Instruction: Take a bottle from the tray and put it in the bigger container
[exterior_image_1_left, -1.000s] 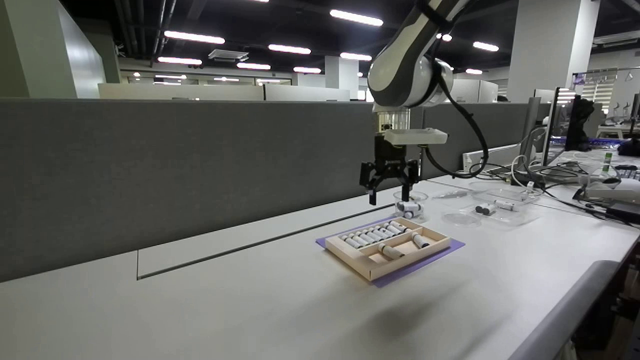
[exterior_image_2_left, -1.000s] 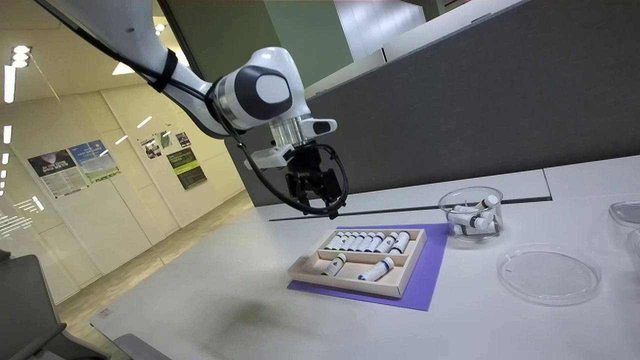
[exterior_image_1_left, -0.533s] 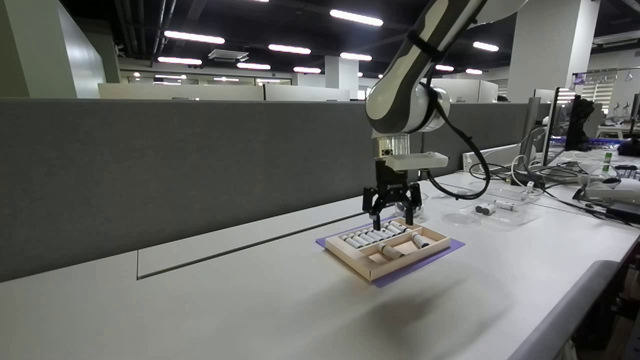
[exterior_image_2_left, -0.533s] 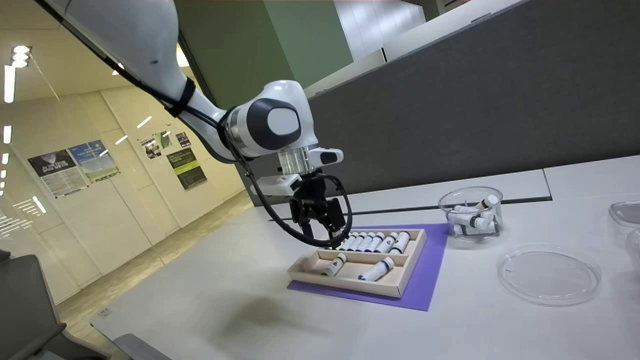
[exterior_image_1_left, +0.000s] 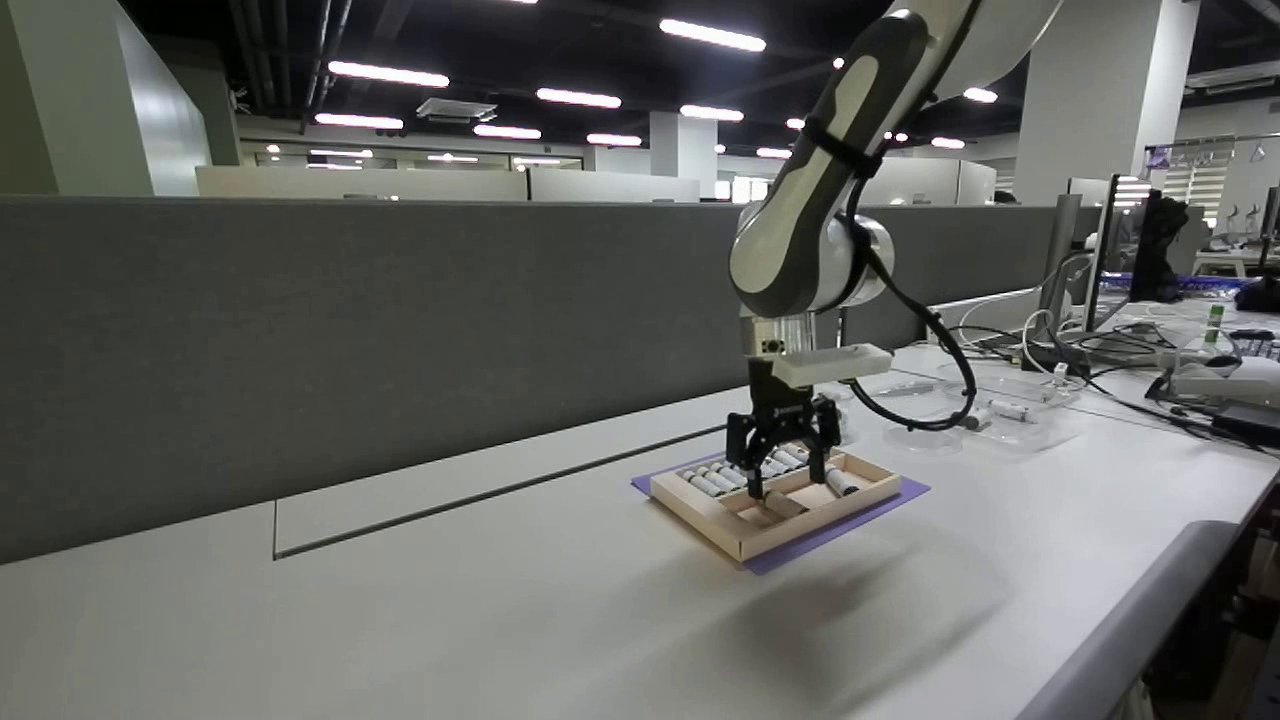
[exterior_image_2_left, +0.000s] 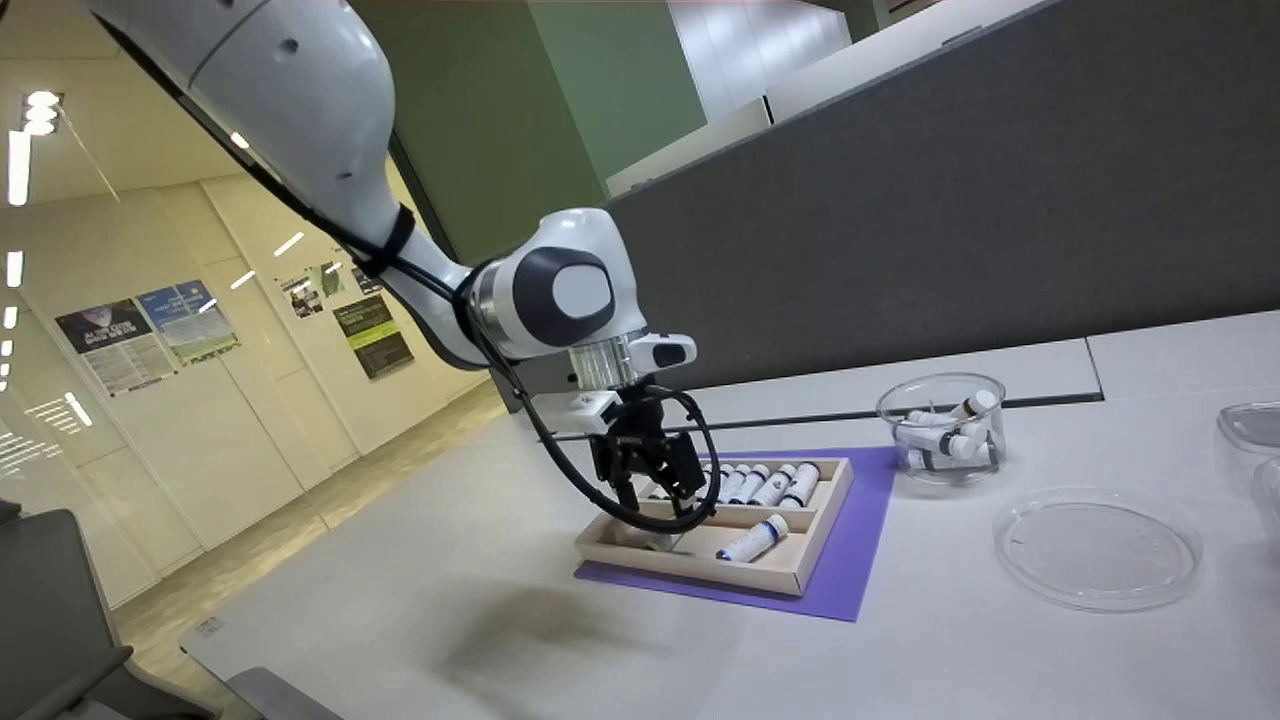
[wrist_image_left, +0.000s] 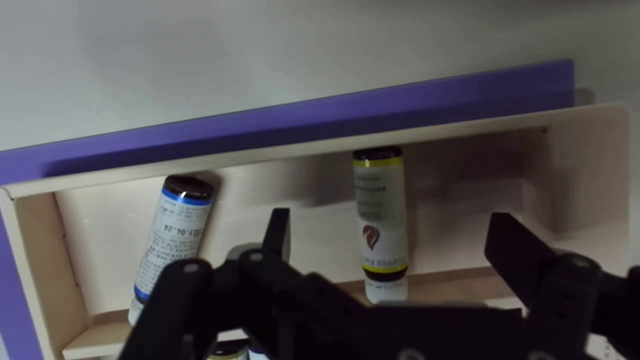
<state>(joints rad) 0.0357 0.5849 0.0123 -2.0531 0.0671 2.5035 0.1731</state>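
Nearest in the wrist view, the black two-fingered end effector has its fingers wide apart over the small white-labelled, yellow-banded cylindrical bottle, which lies in the shallow rectangular tan tray, a gap showing on each side of the bottle. A blue-banded, white-labelled bottle lies slanted in the same compartment, a row of white-labelled bottles lies in the neighbouring one, and a flat purple sheet sits beneath the tray on the white surface. In an exterior view, just beside the sheet, a clear, round, straight-sided container holds several white-capped bottles, with an upright dark grey partition behind.
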